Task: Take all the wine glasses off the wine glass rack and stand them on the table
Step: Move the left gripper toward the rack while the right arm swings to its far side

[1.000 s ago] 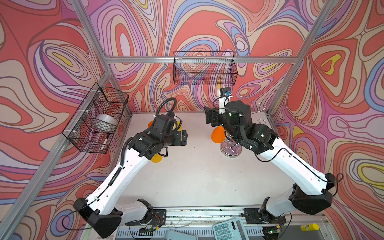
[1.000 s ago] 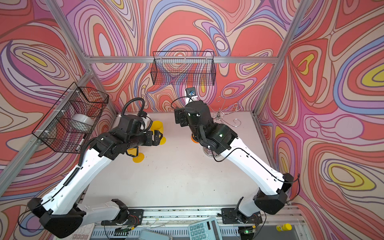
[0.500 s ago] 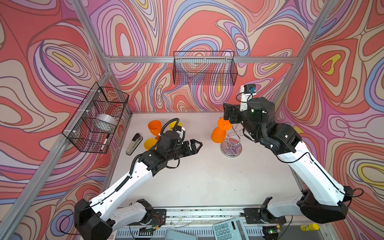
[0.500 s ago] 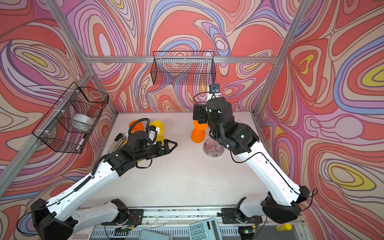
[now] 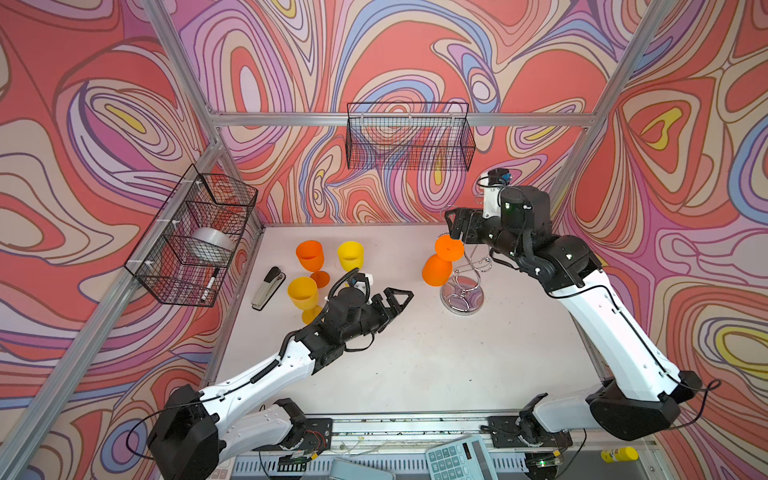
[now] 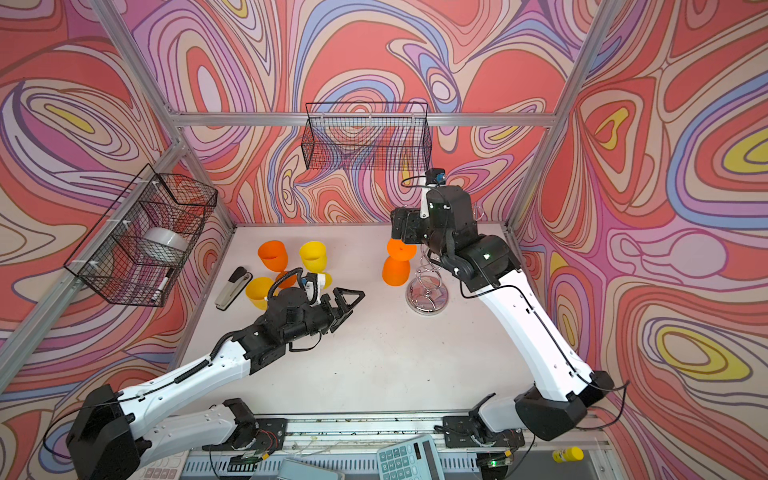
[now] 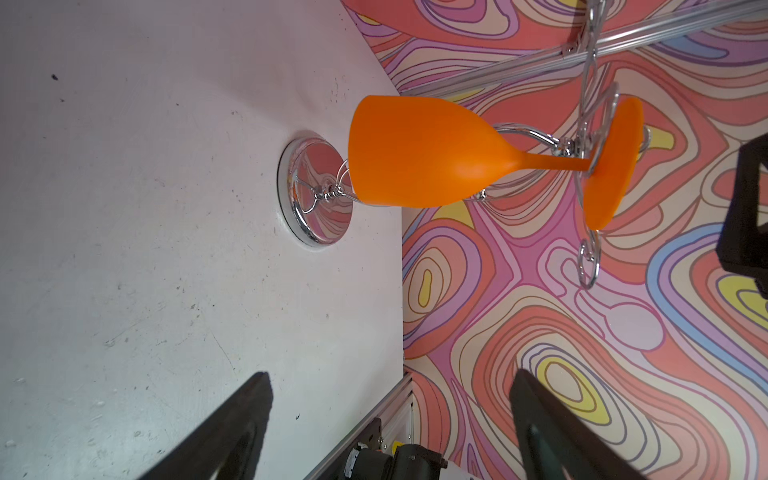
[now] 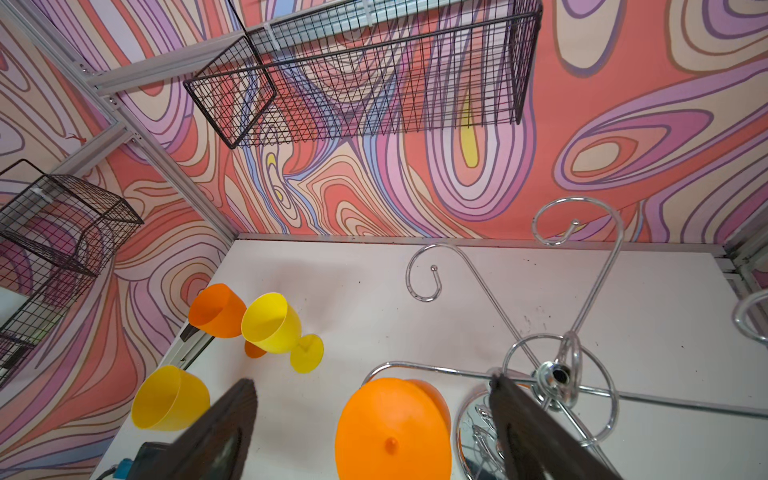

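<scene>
Toward the back right of the white table (image 5: pixel 415 365), hung upside down on the wine glass rack (image 5: pixel 462 297): one wine glass (image 5: pixel 436 270). Opaque matte orange all over, with a tulip-shaped bowl, a thin stem and a flat round foot bearing a small nub at its centre. Foot uppermost, caught on one curled chrome hook arm, stem passing down through the loop. Open rim of the bowl facing down, just beside the rack's twisted stem and close to its round mirror-like base. Other hook arms bare.

Just above the upturned foot, the right gripper (image 5: pixel 454 226), spread wide and holding nothing. From the right wrist, one dark finger (image 8: pixel 224 424) on each side of the foot; touching or apart, not clear.

Near the middle of the table and well apart from the rack, the left gripper (image 5: pixel 395 300), likewise spread wide, nothing between its fingers, pointed toward the hanging glass.

Over on the left side of the table, standing upright and close together: a second orange glass (image 5: pixel 309 255), a rear yellow glass (image 5: pixel 350 255) and a front yellow glass (image 5: pixel 303 293), with a stapler (image 5: pixel 268 286) lying just beside them.
</scene>
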Robot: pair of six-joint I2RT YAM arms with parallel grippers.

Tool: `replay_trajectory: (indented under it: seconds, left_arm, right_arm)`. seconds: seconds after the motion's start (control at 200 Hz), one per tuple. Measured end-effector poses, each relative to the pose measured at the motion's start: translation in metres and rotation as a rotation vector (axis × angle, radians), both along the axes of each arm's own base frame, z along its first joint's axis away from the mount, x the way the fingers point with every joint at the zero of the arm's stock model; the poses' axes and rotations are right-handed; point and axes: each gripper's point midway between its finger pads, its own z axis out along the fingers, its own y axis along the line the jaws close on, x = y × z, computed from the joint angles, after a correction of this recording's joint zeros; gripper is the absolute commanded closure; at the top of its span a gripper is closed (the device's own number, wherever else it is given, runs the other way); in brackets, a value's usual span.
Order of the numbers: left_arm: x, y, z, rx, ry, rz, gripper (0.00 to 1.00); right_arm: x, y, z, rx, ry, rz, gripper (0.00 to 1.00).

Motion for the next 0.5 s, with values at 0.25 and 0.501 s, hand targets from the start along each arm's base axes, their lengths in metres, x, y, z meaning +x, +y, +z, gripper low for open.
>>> replay_trajectory:
  seconds: [0.25,0.501]
  left_arm:
    - [0.007,0.005,-0.018,-0.113,0.004,0.082,0.08]
    - [0.026,-0.008,-0.051,-0.253,-0.007,0.116,0.09]
  right_arm:
    - [0.002,-0.002,0.003,0.040,0.009,0.036,0.07]
    - [0.008,-0.010,0.007,0.106,0.021,0.068,0.07]
